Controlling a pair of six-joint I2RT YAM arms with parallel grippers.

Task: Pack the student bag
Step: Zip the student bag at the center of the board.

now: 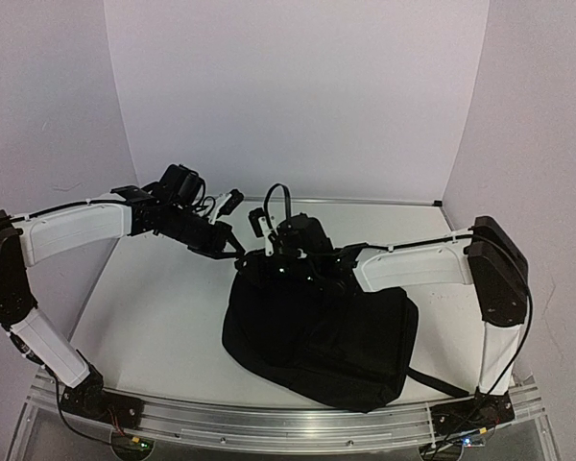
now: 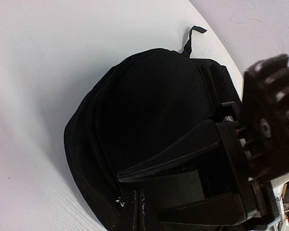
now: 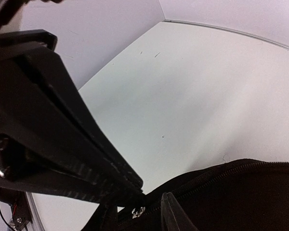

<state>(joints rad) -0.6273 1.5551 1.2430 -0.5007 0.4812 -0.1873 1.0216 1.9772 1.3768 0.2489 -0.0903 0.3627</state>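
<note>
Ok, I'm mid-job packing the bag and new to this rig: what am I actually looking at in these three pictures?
Two robot arms are bolted at the near edge of a white table. The wide picture comes from a fixed camera above and behind them. The other two come from a camera on each wrist, looking past that arm's own fingers. On the table lies the black student bag. The left hand is shut at the bag's far left edge; I cannot tell whether it pinches fabric. The right hand has its fingers at a metal zipper pull, but a firm grip isn't clear.
</note>
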